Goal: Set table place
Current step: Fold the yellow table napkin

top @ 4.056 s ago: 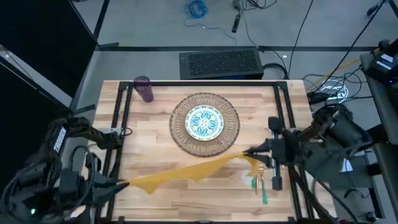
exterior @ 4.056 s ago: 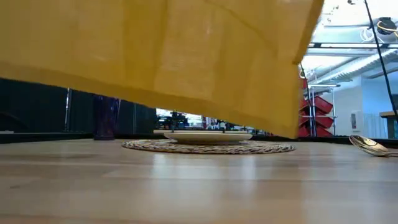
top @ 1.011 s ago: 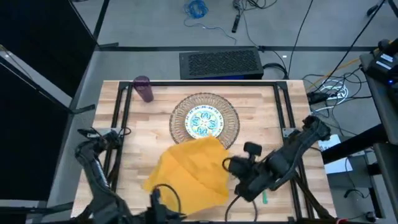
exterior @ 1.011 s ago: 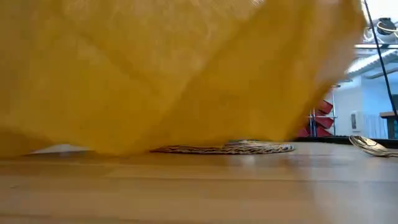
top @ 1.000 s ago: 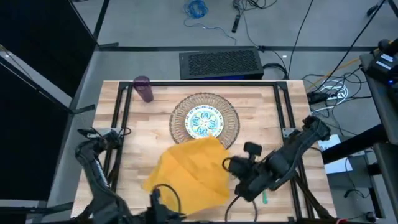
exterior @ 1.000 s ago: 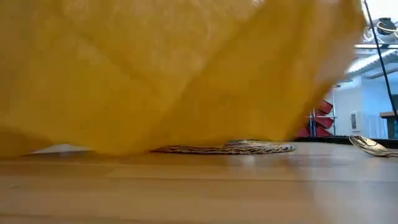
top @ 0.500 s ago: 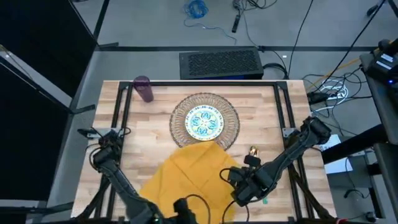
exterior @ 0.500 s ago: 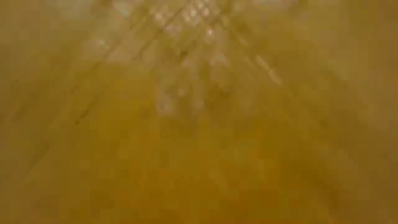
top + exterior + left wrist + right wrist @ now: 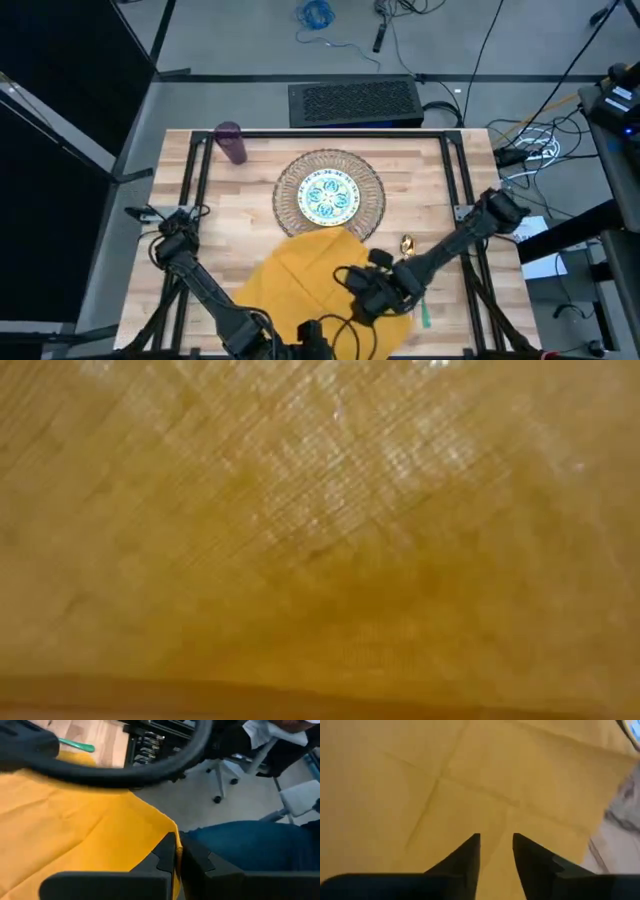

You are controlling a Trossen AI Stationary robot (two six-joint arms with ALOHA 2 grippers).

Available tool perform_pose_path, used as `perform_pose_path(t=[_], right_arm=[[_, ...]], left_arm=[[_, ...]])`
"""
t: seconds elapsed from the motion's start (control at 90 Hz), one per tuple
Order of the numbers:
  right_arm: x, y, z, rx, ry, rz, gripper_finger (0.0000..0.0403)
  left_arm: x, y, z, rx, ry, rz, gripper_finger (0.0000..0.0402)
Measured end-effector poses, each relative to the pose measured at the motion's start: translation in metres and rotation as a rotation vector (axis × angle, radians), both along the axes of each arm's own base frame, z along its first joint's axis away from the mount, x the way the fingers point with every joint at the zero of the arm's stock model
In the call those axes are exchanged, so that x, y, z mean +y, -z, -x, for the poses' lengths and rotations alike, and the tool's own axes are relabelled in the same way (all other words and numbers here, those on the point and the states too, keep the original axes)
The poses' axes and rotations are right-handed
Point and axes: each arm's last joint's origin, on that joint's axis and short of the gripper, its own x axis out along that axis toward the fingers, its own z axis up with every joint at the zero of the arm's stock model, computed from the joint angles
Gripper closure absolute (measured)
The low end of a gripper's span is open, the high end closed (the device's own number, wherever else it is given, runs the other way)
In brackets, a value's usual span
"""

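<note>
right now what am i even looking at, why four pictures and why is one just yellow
It is a robot with two dark jointed arms at a light wooden plank table. One camera looks straight down, one sits at table height, and one rides on each wrist. The table-height picture is all yellow because the mustard-yellow cloth napkin covers its view.

On the table lie a round woven straw mat with a small teal-patterned white plate on it, a purple cup at a far corner, and teal-handled cutlery beside the napkin.

The left gripper is shut on the napkin's edge. The right gripper is over the cloth, fingers slightly apart.
</note>
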Motion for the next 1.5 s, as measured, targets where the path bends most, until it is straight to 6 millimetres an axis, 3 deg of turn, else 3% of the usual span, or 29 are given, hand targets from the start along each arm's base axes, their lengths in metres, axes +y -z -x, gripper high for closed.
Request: perform_pose_path(t=[0.089, 0.178, 0.511, 0.678, 0.844, 1.011, 1.2, 1.5], right_arm=[[0.006, -0.001, 0.001, -0.03, -0.021, 0.005, 0.0383], [0.019, -0.003, 0.007, -0.059, -0.065, -0.011, 0.0394], [0.088, -0.019, 0.034, -0.322, -0.199, -0.184, 0.0302], [0.101, -0.021, 0.044, -0.345, -0.162, -0.234, 0.0264], [0.109, -0.02, 0.055, -0.372, -0.113, -0.217, 0.0258], [0.114, -0.005, 0.046, -0.375, -0.102, -0.207, 0.0258], [0.129, 0.027, 0.026, -0.383, -0.189, -0.223, 0.025], [0.122, 0.026, 0.008, -0.453, -0.238, -0.19, 0.0245]], left_arm=[[0.0, 0.005, 0.006, 0.049, 0.006, -0.046, 0.0402], [0.002, 0.011, 0.01, 0.1, -0.02, -0.091, 0.0402], [0.009, 0.027, 0.012, 0.128, -0.146, -0.16, 0.0402], [0.001, 0.032, 0.014, 0.143, -0.172, -0.101, 0.0402], [-0.02, 0.061, 0.018, 0.246, -0.152, -0.022, 0.0402], [-0.028, 0.084, 0.012, 0.288, -0.175, -0.004, 0.0402], [-0.028, 0.082, 0.008, 0.25, -0.176, 0.012, 0.0402], [-0.004, 0.081, -0.017, 0.191, -0.196, -0.058, 0.0402]])
